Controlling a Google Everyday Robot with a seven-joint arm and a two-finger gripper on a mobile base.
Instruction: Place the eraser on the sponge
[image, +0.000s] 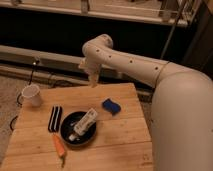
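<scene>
The eraser (55, 118), a flat black block with white stripes, lies on the left part of the wooden table (120, 145). To its right, past the pan, the bright blue sponge (111, 106) rests on the table right of centre. My gripper (93, 81) hangs from the white arm above the table's far edge, up and left of the sponge and well clear of the eraser. It holds nothing that I can see.
A round black pan (78, 129) in the table's middle holds a white tube (85, 122). An orange carrot (59, 146) lies near the front left. A white mug (31, 94) stands at the far left corner. The robot's white body (182, 120) fills the right side.
</scene>
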